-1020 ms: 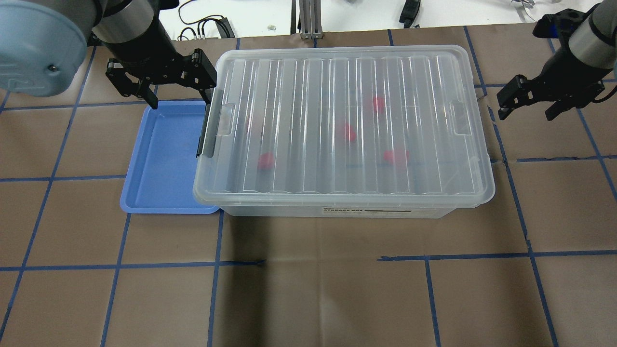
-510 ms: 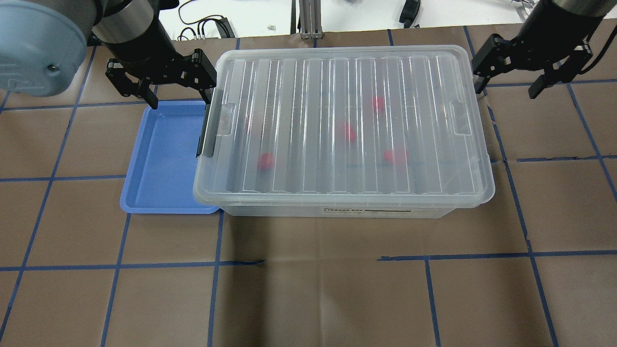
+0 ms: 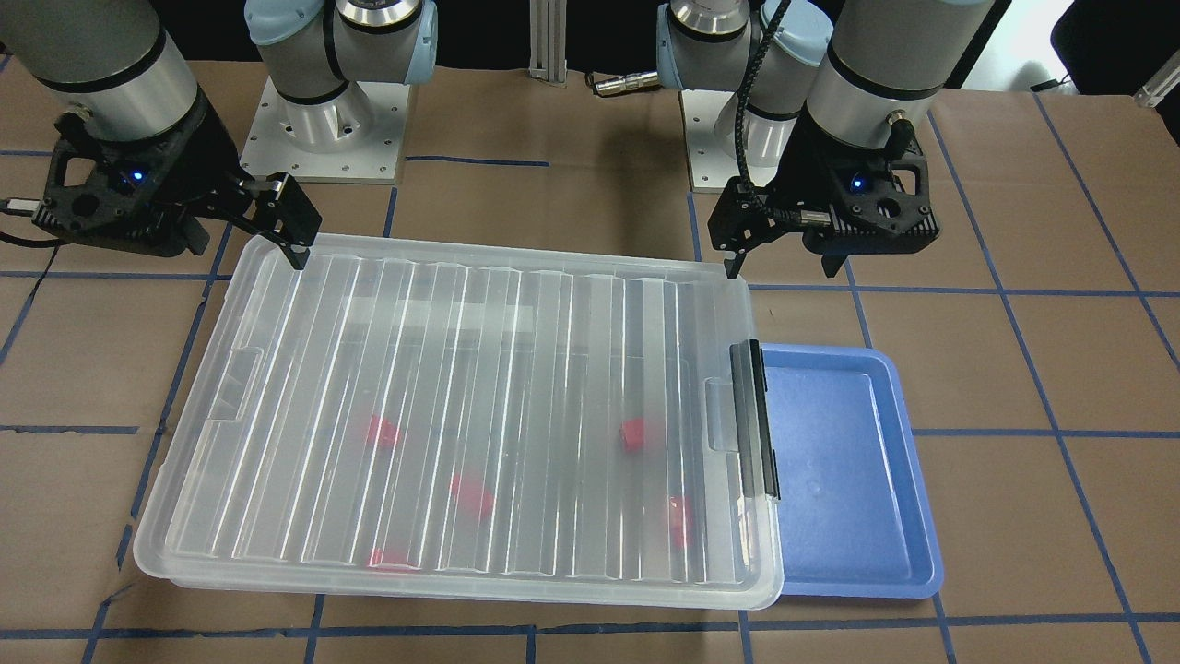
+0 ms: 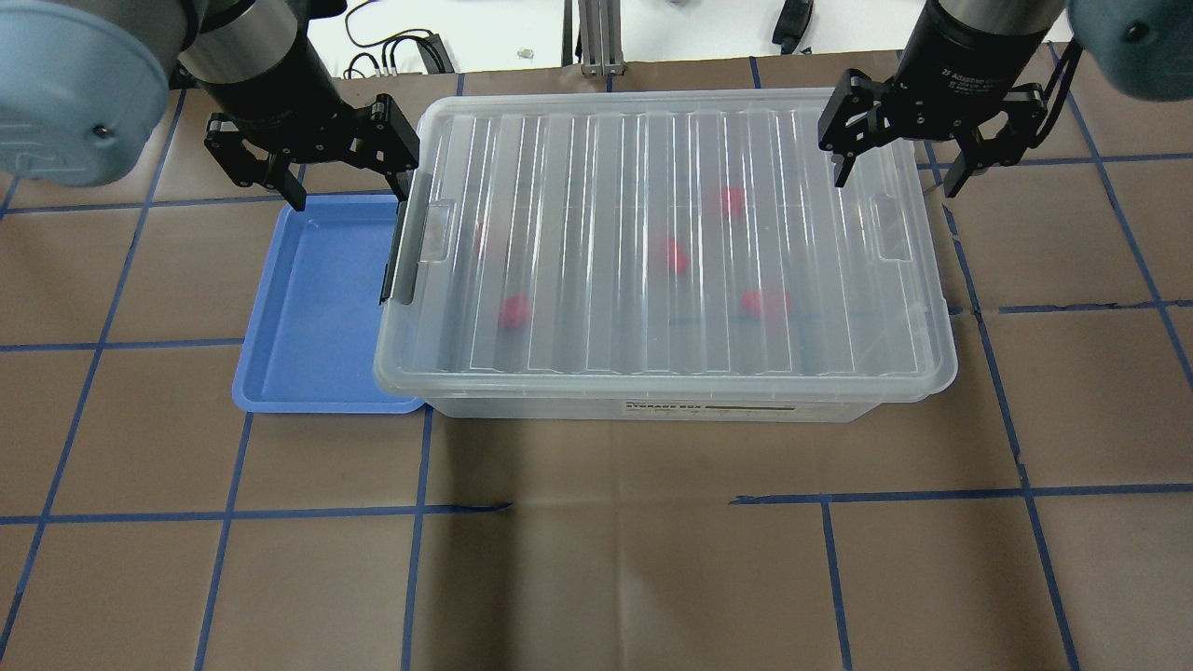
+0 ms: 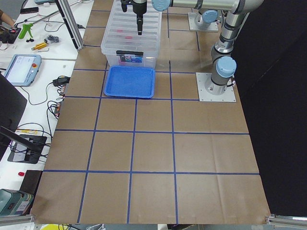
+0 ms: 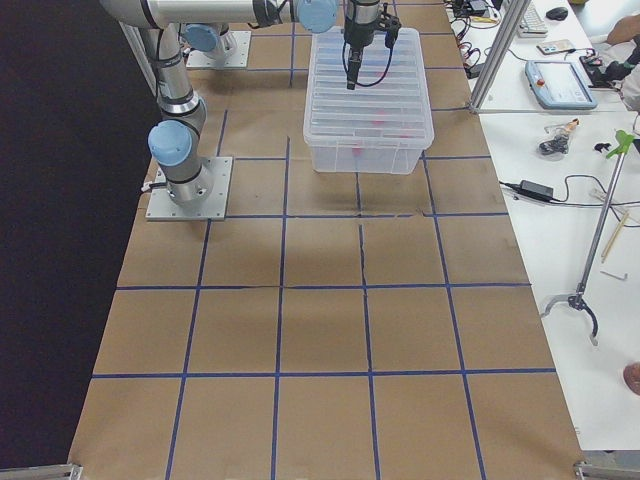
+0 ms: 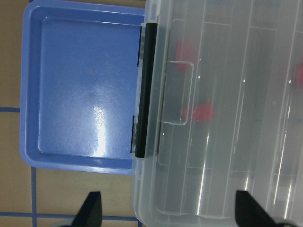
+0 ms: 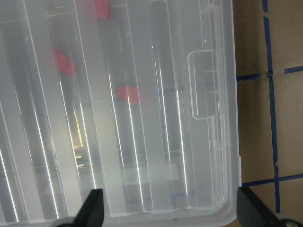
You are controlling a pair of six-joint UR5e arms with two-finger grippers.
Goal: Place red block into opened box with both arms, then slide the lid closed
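The clear ribbed lid lies flat over the clear box. Several red blocks show blurred through it, such as one red block and another. The black latch bar sits on the box's short end beside the tray. My left gripper is open and empty, with one finger by the lid's far left corner and the other over the tray's far edge. My right gripper is open and empty above the lid's far right corner, straddling its short edge. The wrist views look down on the lid.
An empty blue tray lies against the box's latch end, partly tucked under it. Brown paper with blue tape lines covers the table. Cables and a metal post stand beyond the far edge. Benches with tools show in the side views.
My right gripper has swung from the table right of the box, away and leftward, to over the lid's far right corner. The left gripper, lid and blocks have not moved.
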